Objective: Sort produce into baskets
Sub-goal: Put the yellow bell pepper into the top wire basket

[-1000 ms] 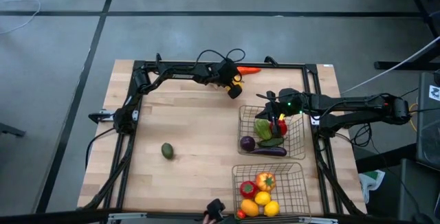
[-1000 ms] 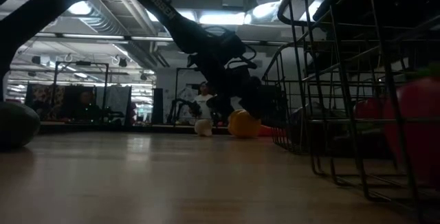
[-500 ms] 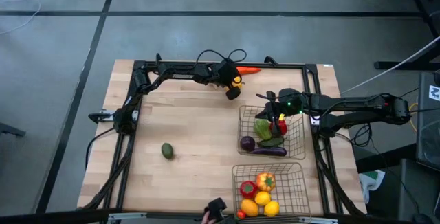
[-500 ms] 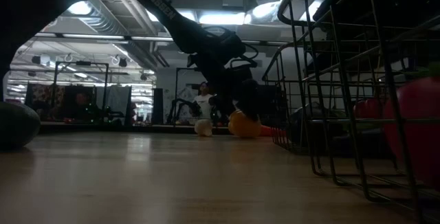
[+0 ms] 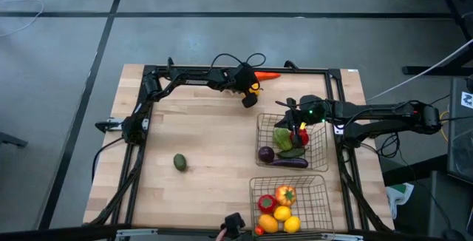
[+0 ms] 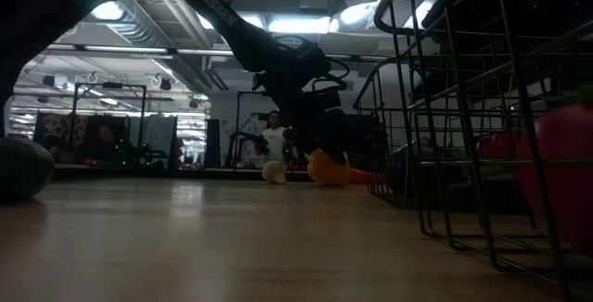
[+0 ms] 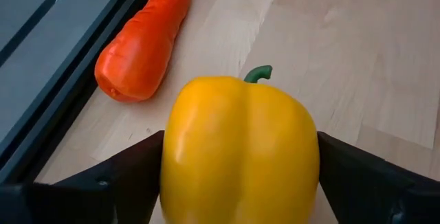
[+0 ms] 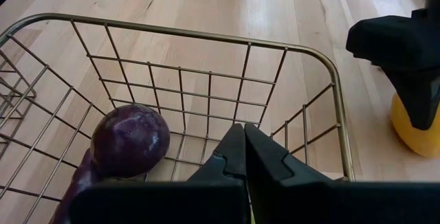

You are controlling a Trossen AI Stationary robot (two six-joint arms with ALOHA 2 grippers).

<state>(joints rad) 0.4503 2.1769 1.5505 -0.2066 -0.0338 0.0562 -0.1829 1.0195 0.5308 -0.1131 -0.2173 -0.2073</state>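
While my left pincer [image 5: 253, 93] closes on the yellow pepper [image 7: 239, 148] beside the carrot [image 7: 142, 43], the vegetable basket [image 5: 322, 152] lies toward the right arm.

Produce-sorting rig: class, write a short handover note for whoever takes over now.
Left gripper: closing on the glossy yellow bell pepper, far table edge, beside the orange carrot.
Right gripper: shut, empty, over the far wire-mesh basket.
Done: purple eggplant and greens in that basket; tomatoes and lemons in the near wire basket.
Left: pepper, carrot, green avocado on the bare wooden table.
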